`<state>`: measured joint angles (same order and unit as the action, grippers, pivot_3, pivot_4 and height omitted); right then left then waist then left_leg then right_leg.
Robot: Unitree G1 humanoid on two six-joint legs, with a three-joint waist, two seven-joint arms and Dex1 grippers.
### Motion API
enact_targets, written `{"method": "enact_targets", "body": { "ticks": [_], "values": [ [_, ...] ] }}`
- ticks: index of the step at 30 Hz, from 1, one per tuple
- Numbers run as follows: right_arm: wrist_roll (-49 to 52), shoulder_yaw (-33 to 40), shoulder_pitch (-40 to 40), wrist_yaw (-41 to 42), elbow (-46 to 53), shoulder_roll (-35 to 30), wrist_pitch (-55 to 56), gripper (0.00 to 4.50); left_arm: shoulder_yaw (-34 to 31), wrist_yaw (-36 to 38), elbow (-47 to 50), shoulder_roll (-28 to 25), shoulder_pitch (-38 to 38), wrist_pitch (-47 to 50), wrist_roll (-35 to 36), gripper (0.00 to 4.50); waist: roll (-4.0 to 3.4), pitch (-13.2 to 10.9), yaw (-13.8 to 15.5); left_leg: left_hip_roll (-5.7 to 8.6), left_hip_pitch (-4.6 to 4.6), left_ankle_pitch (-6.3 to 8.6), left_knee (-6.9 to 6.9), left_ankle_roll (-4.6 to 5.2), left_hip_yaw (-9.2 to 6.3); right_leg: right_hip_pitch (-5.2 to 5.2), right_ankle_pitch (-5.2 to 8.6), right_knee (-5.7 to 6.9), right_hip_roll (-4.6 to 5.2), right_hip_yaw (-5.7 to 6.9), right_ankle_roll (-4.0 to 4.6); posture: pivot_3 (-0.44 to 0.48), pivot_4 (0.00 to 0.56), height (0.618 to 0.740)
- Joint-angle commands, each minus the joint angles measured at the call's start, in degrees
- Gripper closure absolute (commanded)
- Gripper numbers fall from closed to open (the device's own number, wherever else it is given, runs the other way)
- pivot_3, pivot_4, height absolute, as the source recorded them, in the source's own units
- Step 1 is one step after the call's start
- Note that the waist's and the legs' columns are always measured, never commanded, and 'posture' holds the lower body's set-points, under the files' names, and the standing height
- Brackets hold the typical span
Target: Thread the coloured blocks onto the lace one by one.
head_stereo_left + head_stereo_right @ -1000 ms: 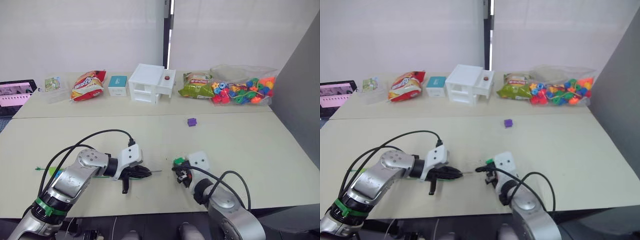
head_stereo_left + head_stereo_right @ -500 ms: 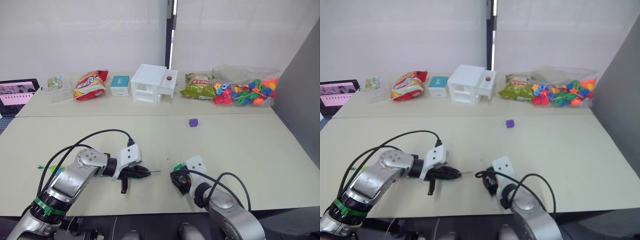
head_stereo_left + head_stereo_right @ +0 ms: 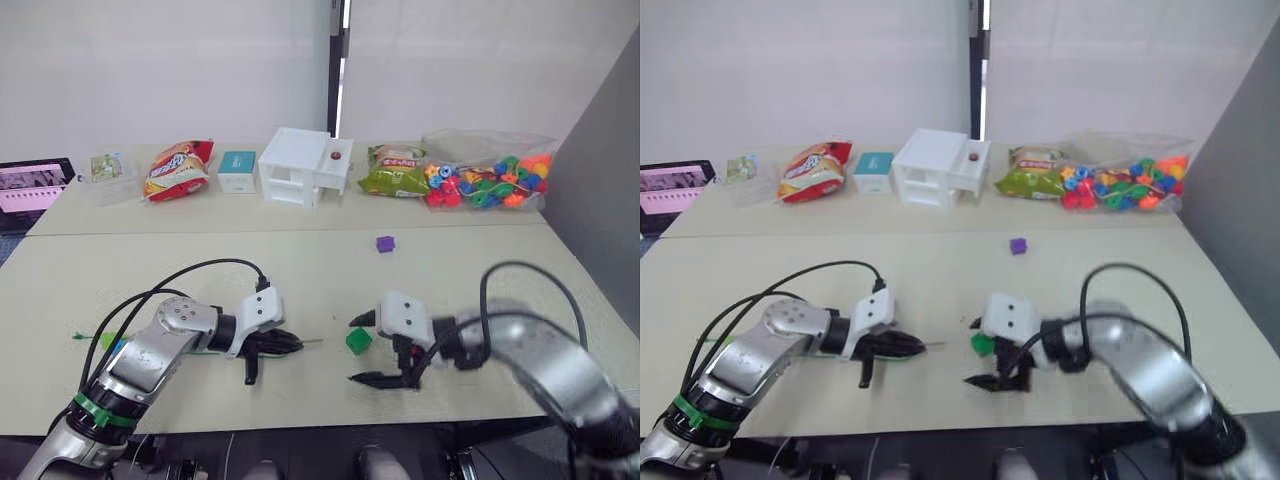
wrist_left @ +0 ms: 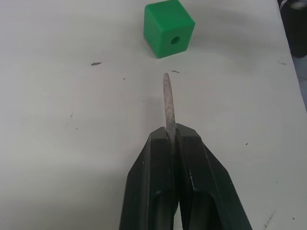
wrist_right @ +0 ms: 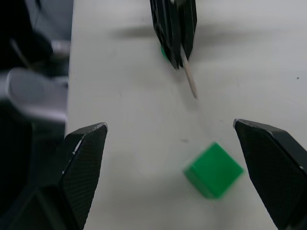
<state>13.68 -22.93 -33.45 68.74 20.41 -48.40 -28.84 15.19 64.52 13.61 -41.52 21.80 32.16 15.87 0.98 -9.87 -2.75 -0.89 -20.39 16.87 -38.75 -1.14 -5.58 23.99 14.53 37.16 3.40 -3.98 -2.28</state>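
My left gripper (image 3: 285, 345) is shut on the lace, whose stiff needle tip (image 4: 168, 103) sticks out past the fingers just above the table. The lace's green cord (image 3: 82, 337) trails off behind my left arm. A dark green cube (image 3: 358, 341) lies on the table a little beyond the tip, its hole (image 4: 174, 40) facing roughly towards the tip. My right gripper (image 3: 356, 350) stands wide open around the cube, a finger (image 5: 88, 153) on either side and neither touching it. A purple cube (image 3: 385, 243) lies farther back.
Along the far table stand a snack bag (image 3: 176, 168), a teal box (image 3: 236, 171), a white drawer unit (image 3: 303, 165), a green packet (image 3: 392, 172) and a clear bag of mixed beads (image 3: 487, 180). A screen (image 3: 32, 188) sits at the far left, a grey panel (image 3: 600, 200) on the right.
My right gripper has opened and let go of the dark green cube, which now lies on the table between its fingers. The right arm swung out rightward. The left gripper kept still.
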Motion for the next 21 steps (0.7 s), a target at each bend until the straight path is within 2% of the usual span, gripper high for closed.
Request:
{"method": "enact_targets", "body": {
  "ticks": [1,7,13,16,21],
  "values": [
    [-6.4,-5.4,-6.3,7.7,-11.5,2.7,14.6,0.07,-0.4,-0.1,2.6,-0.2,-0.2,-0.4,0.6,4.50,0.00,0.0,-0.1,0.00,-0.02,0.00,-0.01,0.00,0.00,0.04,0.00,0.04,0.00,-0.01,0.01,0.000,0.150,0.740],
    [-11.6,-9.8,-14.0,15.9,-30.3,9.2,28.4,0.07,-0.6,-1.3,6.7,-0.8,-2.0,1.7,0.8,4.50,0.00,0.0,0.1,0.06,-0.32,0.02,-0.06,0.02,-0.03,0.28,-0.07,0.06,0.12,-0.01,-0.05,0.000,0.150,0.740],
    [-13.8,-8.9,-14.9,18.5,-38.4,11.8,34.8,0.07,-1.6,-2.1,9.7,-1.5,-3.2,3.5,1.6,4.50,-0.01,0.0,0.5,0.08,-0.44,0.02,-0.11,0.00,-0.07,0.33,-0.10,0.03,0.15,0.02,-0.10,0.000,0.150,0.740],
    [-13.4,-8.1,-14.8,19.4,-39.8,12.1,36.0,0.86,-1.7,-2.1,10.0,-1.8,-3.5,3.6,1.7,4.50,-0.01,0.0,0.3,0.07,-0.37,0.01,-0.10,0.00,-0.07,0.30,-0.11,0.06,0.13,0.02,-0.09,0.000,0.150,0.740],
    [-10.7,-5.8,-13.6,19.4,-37.5,12.7,33.3,2.61,-1.3,-2.2,9.4,-2.0,-3.0,3.5,1.7,4.50,-0.01,0.0,0.3,0.08,-0.36,0.00,-0.11,-0.02,-0.07,0.29,-0.11,0.09,0.12,0.01,-0.08,0.000,0.150,0.740]
  ]
}}
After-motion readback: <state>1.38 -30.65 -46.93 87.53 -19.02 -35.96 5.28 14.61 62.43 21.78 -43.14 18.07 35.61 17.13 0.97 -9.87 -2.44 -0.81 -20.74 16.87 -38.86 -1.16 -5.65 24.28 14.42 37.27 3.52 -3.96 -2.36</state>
